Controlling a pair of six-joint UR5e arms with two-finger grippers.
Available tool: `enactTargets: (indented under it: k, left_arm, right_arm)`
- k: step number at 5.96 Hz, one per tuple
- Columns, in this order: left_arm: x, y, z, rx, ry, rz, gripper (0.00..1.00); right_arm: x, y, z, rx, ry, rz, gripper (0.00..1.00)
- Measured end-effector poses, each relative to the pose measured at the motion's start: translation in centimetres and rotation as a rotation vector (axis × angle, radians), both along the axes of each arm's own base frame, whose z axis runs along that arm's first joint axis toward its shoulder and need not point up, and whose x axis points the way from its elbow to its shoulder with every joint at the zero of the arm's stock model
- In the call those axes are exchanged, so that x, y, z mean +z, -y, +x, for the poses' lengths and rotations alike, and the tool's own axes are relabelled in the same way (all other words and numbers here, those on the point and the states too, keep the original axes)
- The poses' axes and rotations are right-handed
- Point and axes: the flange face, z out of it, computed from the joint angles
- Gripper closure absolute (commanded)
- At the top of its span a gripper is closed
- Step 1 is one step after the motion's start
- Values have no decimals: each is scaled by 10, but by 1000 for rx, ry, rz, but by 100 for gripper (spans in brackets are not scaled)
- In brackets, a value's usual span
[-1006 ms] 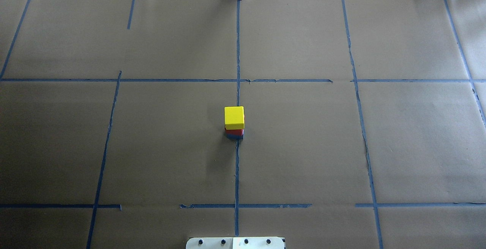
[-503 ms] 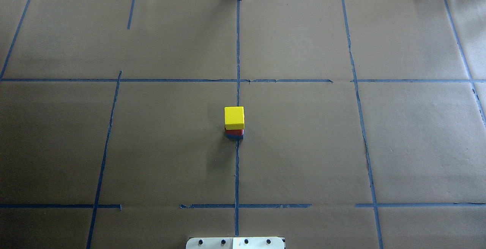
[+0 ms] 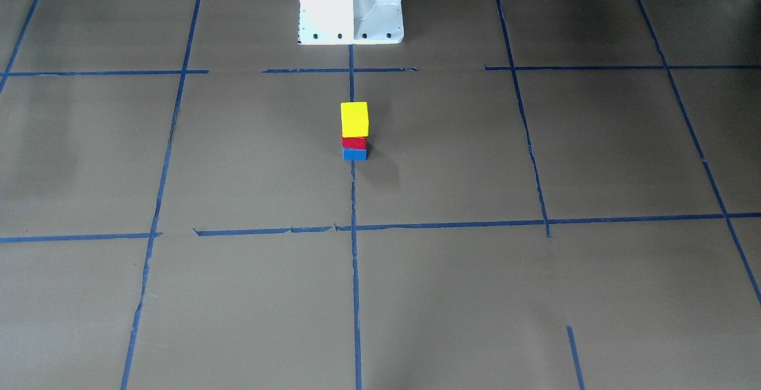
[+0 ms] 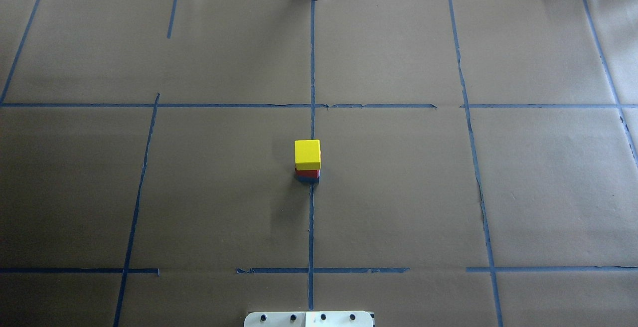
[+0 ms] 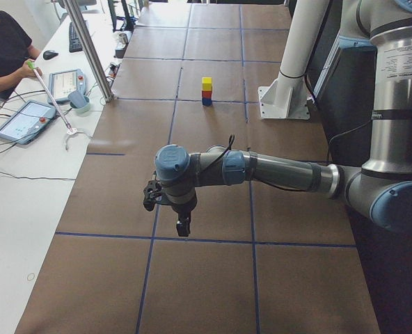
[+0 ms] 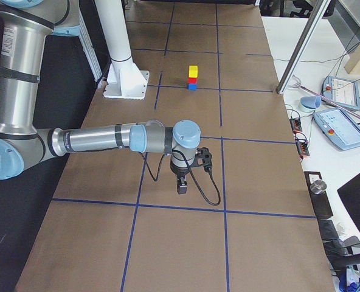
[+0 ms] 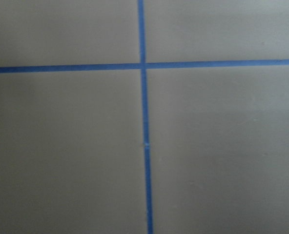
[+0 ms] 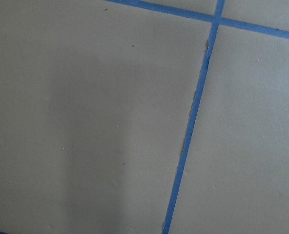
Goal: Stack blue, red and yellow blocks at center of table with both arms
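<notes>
A stack stands at the table's centre on the middle tape line: the yellow block (image 4: 307, 151) on top, the red block (image 4: 307, 172) under it, the blue block (image 4: 308, 179) at the bottom. It also shows in the front view, with yellow (image 3: 354, 119), red (image 3: 354, 142) and blue (image 3: 355, 154). My left gripper (image 5: 183, 226) shows only in the left side view, far from the stack. My right gripper (image 6: 182, 188) shows only in the right side view, also far from it. I cannot tell whether either is open or shut. Both wrist views show only brown paper and blue tape.
The white robot base (image 3: 351, 3) stands at the table's near edge in front of the stack. A metal pole (image 5: 91, 52) rises at the far edge. An operator (image 5: 4, 49) sits at a side table with tablets (image 5: 21, 120). Blue tape lines divide the brown paper.
</notes>
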Motion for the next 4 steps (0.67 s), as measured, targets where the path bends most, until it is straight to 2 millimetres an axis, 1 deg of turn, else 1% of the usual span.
enactTargets:
  k: [1,3,4]
  left_arm:
    - [1,1,0,0,2,2,0]
    - [-7,1,0,-3,3,11,0]
    - [-4,0,1,-6,3,1,0]
  right_arm:
    - [3,0,1,2,-3,-4,0]
    - [8,3,3,10,-30,8,0]
    - [9,5,3,15,-40,8,0]
